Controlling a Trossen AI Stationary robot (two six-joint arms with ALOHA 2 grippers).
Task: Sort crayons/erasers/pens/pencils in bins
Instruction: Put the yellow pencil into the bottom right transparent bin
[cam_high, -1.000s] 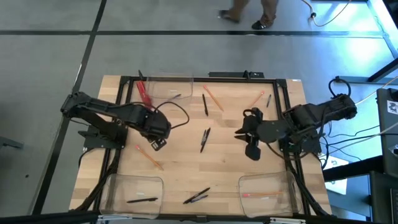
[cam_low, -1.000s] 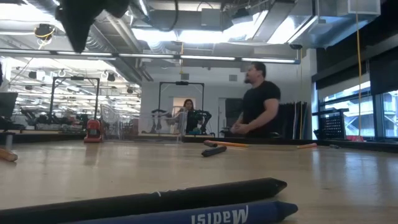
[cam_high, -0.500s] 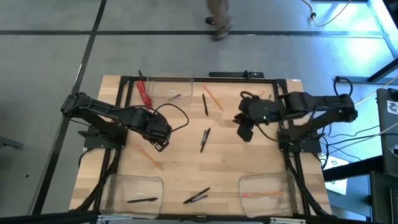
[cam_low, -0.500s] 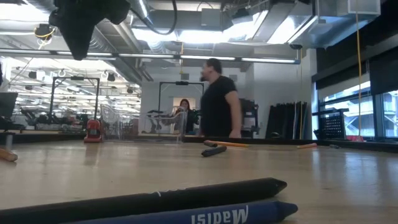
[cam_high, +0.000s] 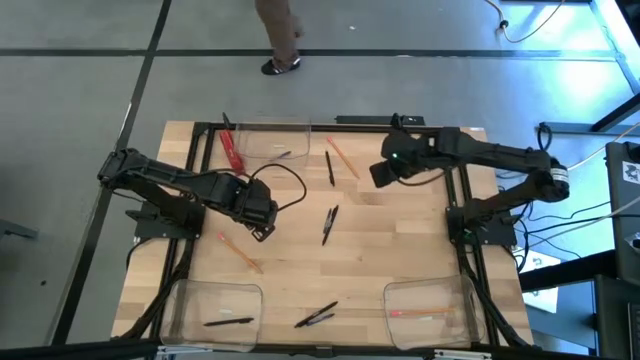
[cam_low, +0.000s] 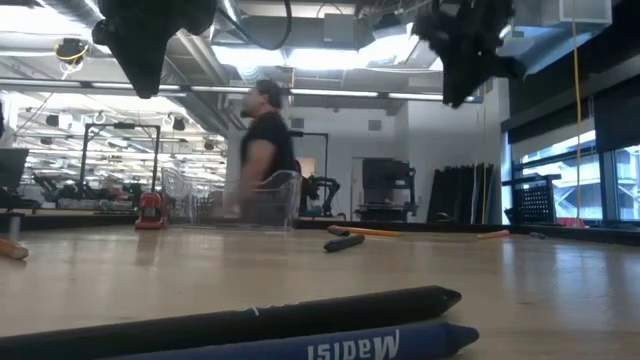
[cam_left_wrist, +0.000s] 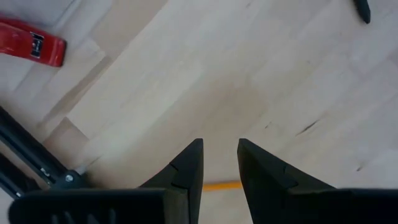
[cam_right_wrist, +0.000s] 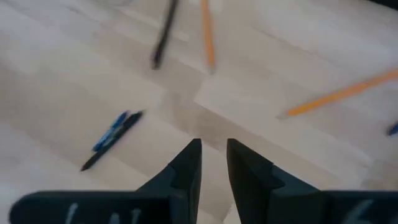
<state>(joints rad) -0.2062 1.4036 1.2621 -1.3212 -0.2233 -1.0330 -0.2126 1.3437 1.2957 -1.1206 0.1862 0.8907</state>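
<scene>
My left gripper (cam_high: 258, 231) hangs above the table's left middle, fingers narrowly open and empty (cam_left_wrist: 219, 167); an orange pencil (cam_high: 240, 252) lies on the wood just below it (cam_left_wrist: 219, 185). My right gripper (cam_high: 383, 175) hangs above the far right, narrowly open and empty (cam_right_wrist: 213, 160), between two pencils (cam_high: 342, 157) (cam_high: 412, 158). A black pen (cam_high: 329, 168) lies at the far middle. A pen with a blue pen (cam_high: 329, 225) lies mid-table (cam_right_wrist: 112, 139). Two more sticks (cam_high: 316, 316) lie at the near edge, a pen and a crayon in the low view (cam_low: 330, 346).
A clear bin (cam_high: 212, 300) at near left holds a pen (cam_high: 228, 321). A bin (cam_high: 430, 298) at near right holds a pencil (cam_high: 420, 313). A far-left bin (cam_high: 270, 135) holds a small stick (cam_high: 280, 155). A red strip (cam_high: 231, 150) lies beside it. A person walks beyond the far edge.
My right gripper has gone from the table's middle right toward the far edge and a little toward the left, turning as it went. My left gripper has kept nearly still. The person behind the table has walked toward the left.
</scene>
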